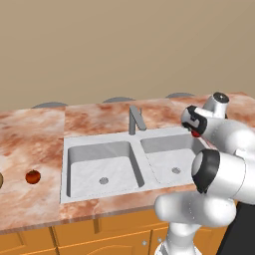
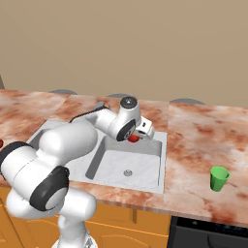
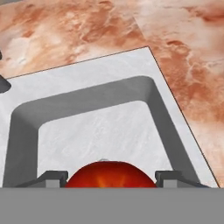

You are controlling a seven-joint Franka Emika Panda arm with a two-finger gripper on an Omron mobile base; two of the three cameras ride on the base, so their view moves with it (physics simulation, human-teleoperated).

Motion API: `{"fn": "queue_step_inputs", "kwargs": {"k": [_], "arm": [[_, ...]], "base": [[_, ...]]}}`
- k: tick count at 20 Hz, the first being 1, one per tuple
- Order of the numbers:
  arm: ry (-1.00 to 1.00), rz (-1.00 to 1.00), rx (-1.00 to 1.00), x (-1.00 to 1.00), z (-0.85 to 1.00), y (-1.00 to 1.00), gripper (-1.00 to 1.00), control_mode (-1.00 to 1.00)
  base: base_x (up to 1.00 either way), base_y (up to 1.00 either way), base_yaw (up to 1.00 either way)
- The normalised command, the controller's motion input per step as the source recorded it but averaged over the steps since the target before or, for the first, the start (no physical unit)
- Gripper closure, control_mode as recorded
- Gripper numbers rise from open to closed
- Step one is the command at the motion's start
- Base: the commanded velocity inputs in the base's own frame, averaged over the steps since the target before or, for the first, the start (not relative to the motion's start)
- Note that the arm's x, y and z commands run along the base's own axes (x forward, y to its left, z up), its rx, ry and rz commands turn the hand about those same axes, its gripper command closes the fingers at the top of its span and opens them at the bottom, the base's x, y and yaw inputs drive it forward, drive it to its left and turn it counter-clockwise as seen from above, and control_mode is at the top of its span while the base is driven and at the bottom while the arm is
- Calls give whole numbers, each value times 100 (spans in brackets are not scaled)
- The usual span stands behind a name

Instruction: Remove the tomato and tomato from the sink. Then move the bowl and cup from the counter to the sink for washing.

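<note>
Resting far to the left of the jaws, the darker tomato (image 1: 33,176) lay on the marbled table (image 1: 30,134), outside the sink (image 1: 74,144). The jaws (image 3: 111,176) hung above the right basin, pinching the brighter tomato (image 3: 109,174) between both fingertips (image 3: 52,177). Well off to their right, the green cup (image 2: 219,178) stood upright on the table.

Plain beige wall (image 1: 124,45); orange cabinets (image 1: 99,239), perhaps wooden.

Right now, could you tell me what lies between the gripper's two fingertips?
A bright red tomato sits between the fingertips of the gripper in the hand view, above the right basin of the sink.
</note>
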Motion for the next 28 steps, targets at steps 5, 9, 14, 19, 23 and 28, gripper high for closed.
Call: {"fn": "queue_step_inputs", "kwargs": {"k": [5,9,14,19,23,28], "arm": [[0,0,-15,4,5,-30,100,-100],[0,1,-11,4,4,-37,100,-100],[0,0,-5,0,0,-34,100,-100],[0,0,0,0,0,-37,100,-100],[0,1,-2,0,1,-39,100,-100],[0,0,0,0,1,-39,100,-100]], "base": [[0,0,0],[0,0,0],[0,0,0],[0,0,0],[0,0,0],[0,0,0]]}}
